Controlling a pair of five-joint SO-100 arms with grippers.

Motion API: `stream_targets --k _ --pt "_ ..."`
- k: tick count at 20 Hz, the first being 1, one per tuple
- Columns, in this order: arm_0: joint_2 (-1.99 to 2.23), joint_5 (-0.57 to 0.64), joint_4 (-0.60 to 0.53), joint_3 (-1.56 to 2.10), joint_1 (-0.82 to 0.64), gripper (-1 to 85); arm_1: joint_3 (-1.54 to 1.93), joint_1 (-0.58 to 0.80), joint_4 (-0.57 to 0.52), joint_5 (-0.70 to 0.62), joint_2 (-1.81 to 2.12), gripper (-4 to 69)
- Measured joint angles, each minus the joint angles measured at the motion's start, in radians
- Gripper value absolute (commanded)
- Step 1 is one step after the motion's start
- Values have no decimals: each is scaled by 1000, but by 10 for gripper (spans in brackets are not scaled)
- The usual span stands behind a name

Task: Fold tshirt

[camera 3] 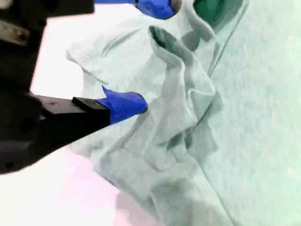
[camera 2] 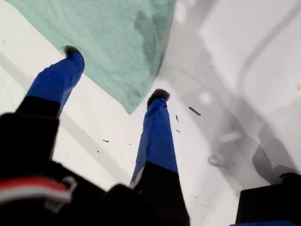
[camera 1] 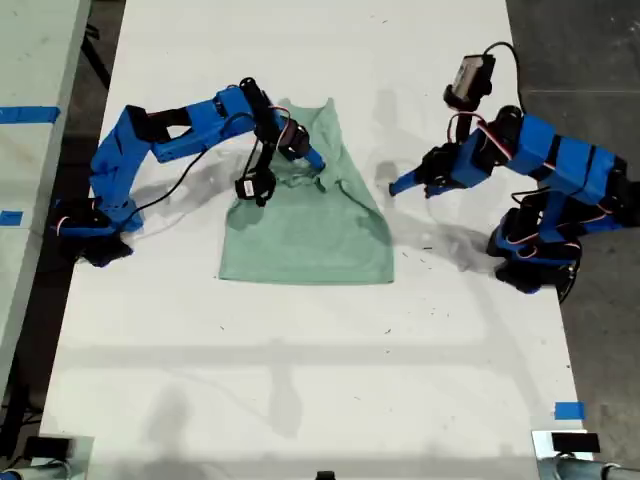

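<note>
The second gripper [camera 3: 150,52] is shown spread over bunched cloth and the first gripper [camera 2: 115,73] spread, empty, beside the hem of the tshirt [camera 1: 310,230], spread mid-table [camera 1: 300,380]; one sleeve is judged folded inward, the rest unfolded.

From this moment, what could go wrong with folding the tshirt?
1. My second gripper stands open over bunched cloth on the tshirt; closing here may catch several layers and fold it crooked.
2. My first gripper is open at the cloth's edge, holding nothing; a pull by one arm alone may drag the tshirt across the table.
</note>
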Motion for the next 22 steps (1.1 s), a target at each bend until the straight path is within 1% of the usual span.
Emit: stream_targets --k 2,3,4,5,6,7,8,9,11,13,16,19,20,22 --pt "92 0 114 0 0 235 8 -2 0 0 18 271" --pt "152 -3 192 3 0 229 9 -6 0 0 25 272" --pt "225 -12 236 32 0 227 9 -11 0 0 26 273" --pt "293 -23 305 67 2 225 12 -17 0 0 26 273" --pt "359 -37 337 100 11 220 15 -23 0 0 26 273" --pt "419 -60 397 141 26 218 15 -28 0 0 26 273" --pt "482 -75 430 198 44 221 18 -37 0 2 26 274" --pt "541 -110 437 267 69 221 26 -46 0 5 26 278" --pt "672 -176 428 459 123 223 41 -69 0 17 26 282" --pt "821 -267 333 703 184 226 64 -98 -15 28 17 282" --pt "991 -383 218 1035 287 230 110 -152 -78 38 -26 285" --pt "1023 -463 170 1134 339 231 140 -190 -164 40 -110 291" --pt "1025 -477 143 1137 354 230 143 -199 -198 40 -147 294" --pt "1022 -492 127 1137 376 228 169 -209 -267 40 -218 292"
